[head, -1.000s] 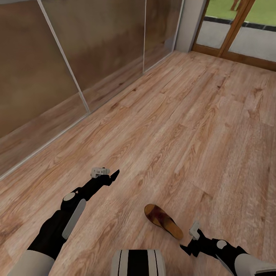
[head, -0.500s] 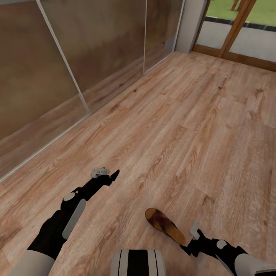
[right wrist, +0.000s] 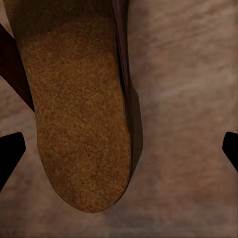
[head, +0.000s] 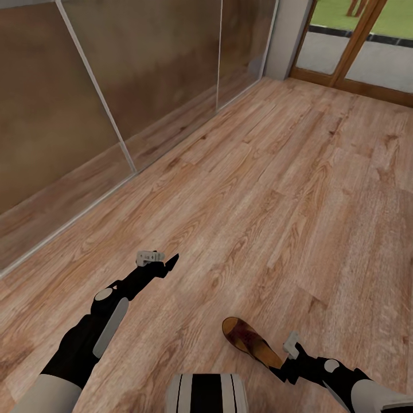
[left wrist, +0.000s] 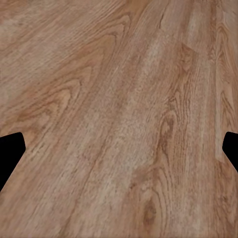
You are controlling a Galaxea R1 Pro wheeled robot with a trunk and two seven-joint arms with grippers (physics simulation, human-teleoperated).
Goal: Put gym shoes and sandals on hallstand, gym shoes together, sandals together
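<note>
Lying on the light brown wood-plank corridor floor (head: pixel 269 189), one dark brown open sandal with a tan-brown footbed (head: pixel 251 342) sits low in the head view, just ahead of the robot's right side. Its heel end points toward the black right gripper (head: pixel 282 371), which hangs directly over that heel. Seen from the right wrist, the sandal's grainy tan footbed (right wrist: pixel 79 119) runs between the two dark fingertips, which stand wide apart at the frame edges and touch nothing. Further forward, the black left gripper (head: pixel 167 265) is held out above bare planks, well apart from the sandal. Its wrist camera looks down on wood grain (left wrist: pixel 119 119), fingertips likewise spread wide and holding nothing. Brown wall panels with pale trim (head: pixel 103 97) line the floor's left edge, and a wood-framed glass door (head: pixel 355 51) stands at the far end.
</note>
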